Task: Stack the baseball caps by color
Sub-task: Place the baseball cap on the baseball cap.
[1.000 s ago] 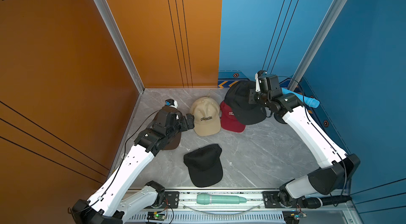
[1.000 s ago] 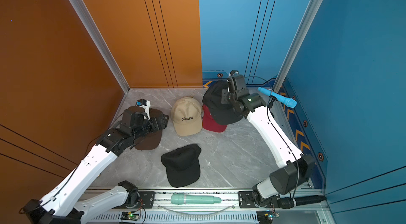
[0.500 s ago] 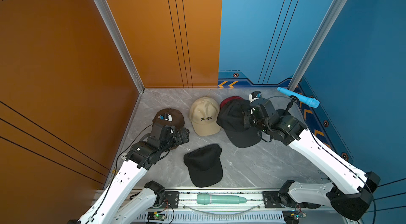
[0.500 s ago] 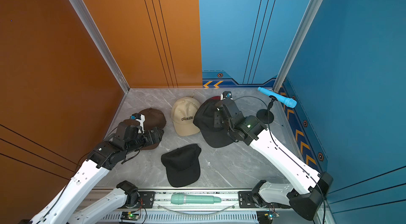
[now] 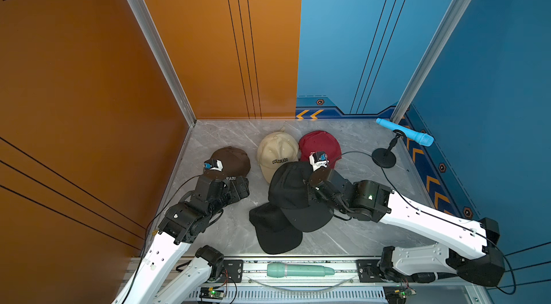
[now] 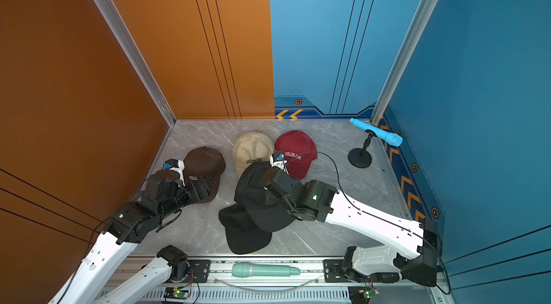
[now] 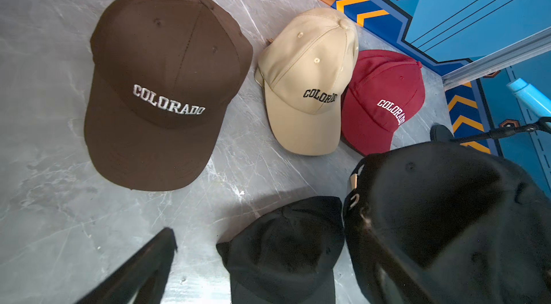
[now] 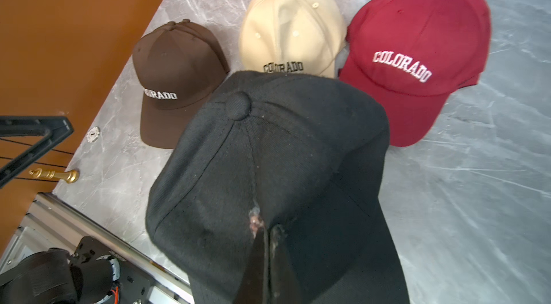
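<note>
— What's on the marble table (image 5: 372,228)?

— Biggest is the held black cap (image 5: 293,186), hanging at the middle. In both top views its brim overlaps the crown of the second black cap (image 5: 275,235), which lies flat nearest the rail. I cannot tell whether they touch. Along the far side, left to right, are the brown cap (image 5: 231,161), the beige cap (image 5: 277,150) and the red cap (image 5: 319,143), the last two touching. Whether more caps sit under any of them, I cannot tell.

— And the claws?

— The right gripper (image 8: 266,235) is pinched tight on a fold of the held cap's crown, close to where the brim begins. The left gripper (image 5: 240,188) stands wide over the brown cap's brim, holding nothing.

— How will that cap handle?

— Light and floppy, I'd judge. The crown sags round the pinch, and only the brim looks stiff. A fold of cloth could slip out, and the cap may land skewed. I'd lower it crown over crown with the brims aligned, then let go. For a fresh grab, the brim edge looks the surest hold.
</note>
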Motion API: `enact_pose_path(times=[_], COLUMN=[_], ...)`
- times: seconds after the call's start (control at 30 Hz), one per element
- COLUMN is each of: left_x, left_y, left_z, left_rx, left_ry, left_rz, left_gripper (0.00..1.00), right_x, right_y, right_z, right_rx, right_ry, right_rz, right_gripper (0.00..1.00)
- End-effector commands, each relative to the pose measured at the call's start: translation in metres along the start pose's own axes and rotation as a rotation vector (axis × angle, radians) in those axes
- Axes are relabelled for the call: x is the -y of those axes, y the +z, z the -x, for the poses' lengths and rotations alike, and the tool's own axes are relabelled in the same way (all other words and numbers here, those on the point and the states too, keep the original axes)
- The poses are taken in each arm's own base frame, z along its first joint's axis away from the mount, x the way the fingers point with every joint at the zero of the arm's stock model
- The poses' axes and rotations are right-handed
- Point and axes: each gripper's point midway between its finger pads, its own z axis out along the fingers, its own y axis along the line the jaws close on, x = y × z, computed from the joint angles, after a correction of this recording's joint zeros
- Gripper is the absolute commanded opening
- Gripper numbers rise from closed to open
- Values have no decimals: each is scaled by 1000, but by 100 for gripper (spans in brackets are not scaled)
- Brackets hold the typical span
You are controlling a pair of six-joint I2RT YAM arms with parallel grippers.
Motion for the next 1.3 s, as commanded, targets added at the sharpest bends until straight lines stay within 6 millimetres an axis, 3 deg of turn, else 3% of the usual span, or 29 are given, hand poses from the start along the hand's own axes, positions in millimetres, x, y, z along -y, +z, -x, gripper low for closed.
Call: enact_pose_path(times=[0.0, 0.3, 0.63, 0.87, 0.93, 1.1, 1.27], left_x=[-14, -11, -6, -7, -1, 2, 3], left_y=[-7, -11, -5, 3, -2, 1, -2], left_z=[5, 18, 26, 28, 36, 34, 39], left_rx=[33, 51, 20, -7, 17, 1, 18], left_ry=[-12, 14, 57, 93, 99, 102, 108], left_rz=[60, 61, 67, 88, 78, 74, 75], left_gripper=[98, 98, 98, 98, 98, 98, 98], right_x=[-6, -52, -75, -77, -73, -60, -56], right_y=[11, 34, 63, 61, 59, 58, 77], right_z=[-10, -44, -75, -78, -79, -75, -82], right_rx=[18, -5, -30, 11, 22, 77, 44], right_ry=[29, -6, 53, 61, 72, 108, 109], right_rz=[-34, -18, -13, -129, -160, -220, -251], right_gripper=[0, 0, 0, 0, 0, 0, 0])
